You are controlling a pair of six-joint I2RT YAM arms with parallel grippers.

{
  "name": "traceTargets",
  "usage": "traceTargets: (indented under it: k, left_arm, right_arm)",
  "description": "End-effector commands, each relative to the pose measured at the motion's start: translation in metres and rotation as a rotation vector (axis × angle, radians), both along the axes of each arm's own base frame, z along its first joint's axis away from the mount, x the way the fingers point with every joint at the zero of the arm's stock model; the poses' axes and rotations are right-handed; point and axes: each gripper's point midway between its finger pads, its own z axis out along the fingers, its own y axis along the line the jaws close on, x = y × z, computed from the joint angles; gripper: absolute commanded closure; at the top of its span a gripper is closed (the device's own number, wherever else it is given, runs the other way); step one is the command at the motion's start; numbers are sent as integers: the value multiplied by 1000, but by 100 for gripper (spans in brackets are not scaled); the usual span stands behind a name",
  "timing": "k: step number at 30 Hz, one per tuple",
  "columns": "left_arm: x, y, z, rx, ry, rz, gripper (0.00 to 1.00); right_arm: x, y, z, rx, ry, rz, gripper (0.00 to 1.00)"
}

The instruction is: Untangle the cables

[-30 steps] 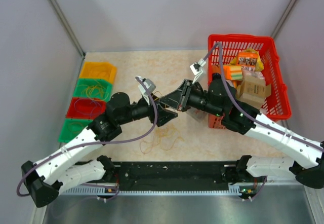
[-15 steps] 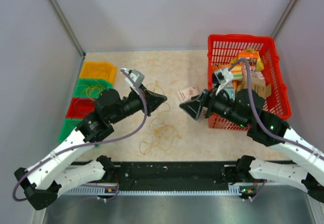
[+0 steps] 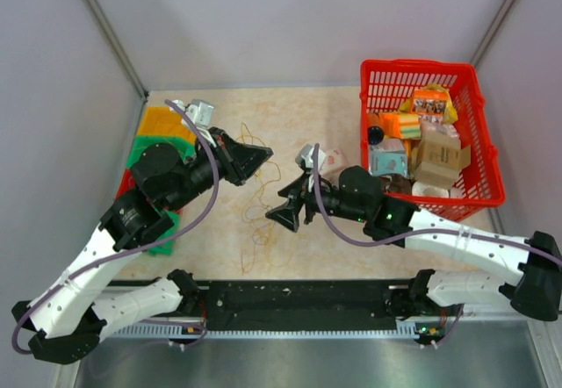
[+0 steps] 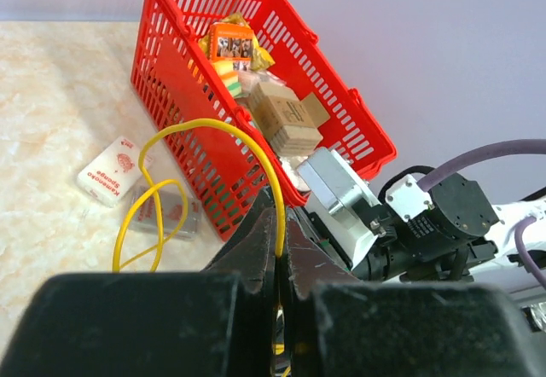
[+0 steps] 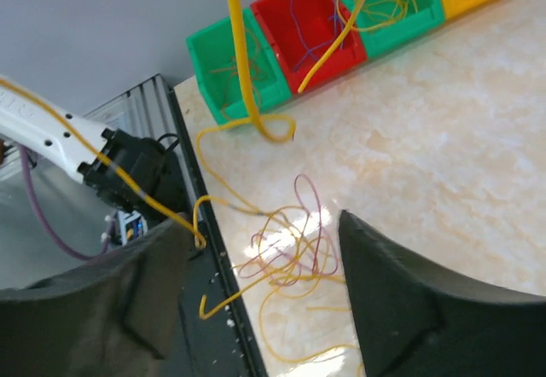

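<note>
Left gripper (image 4: pixel 280 217) pinched on a hair-fine, limp yellow cable (image 4: pixel 205 122); right gripper (image 5: pixel 263 221) agape; feather-light strand, likely best gripped near an end.

Right gripper (image 5: pixel 264 223): fingers spread wide over a loose tangle of yellow and reddish cables (image 5: pixel 286 253) lying close to one edge of the worktop (image 5: pixel 444 138). A yellow strand (image 5: pixel 237 44) drops from above, ending in a small loop. Row of coloured bins (image 5: pixel 223 106) along the adjoining edge, strands inside.

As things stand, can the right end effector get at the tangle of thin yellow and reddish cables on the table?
Probably yes: the open right end effector hangs above that tangle of cables, with nothing solid between them.
</note>
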Motion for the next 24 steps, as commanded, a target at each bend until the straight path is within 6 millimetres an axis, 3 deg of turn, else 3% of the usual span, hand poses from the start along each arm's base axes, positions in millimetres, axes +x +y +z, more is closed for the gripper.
traceTargets:
  k: [1,3,6,9,12,15,20,24]
  left_arm:
    - [-1,4,15,-33,19,19,100]
    - [6,10,18,-29,7,70,100]
    - [14,14,23,-19,-4,113,100]
    - [20,7,25,-20,-5,107,100]
    - [24,8,32,-31,-18,127,100]
    - [31,22,45,-13,-69,202,100]
    - [51,56,66,65,-171,399,100]
    - [50,66,99,56,-260,431,100]
  right_arm:
    - [14,22,73,186,-145,-15,39]
    - [9,21,69,189,-121,-1,55]
    - [-6,13,65,269,-100,43,70]
    - [-16,15,71,316,-90,90,100]
    - [-5,20,70,290,-53,40,100]
    - [5,7,54,271,14,-65,100]
    - [-11,-38,-36,52,106,-244,100]
    - [-11,-79,-83,-127,131,-403,100]
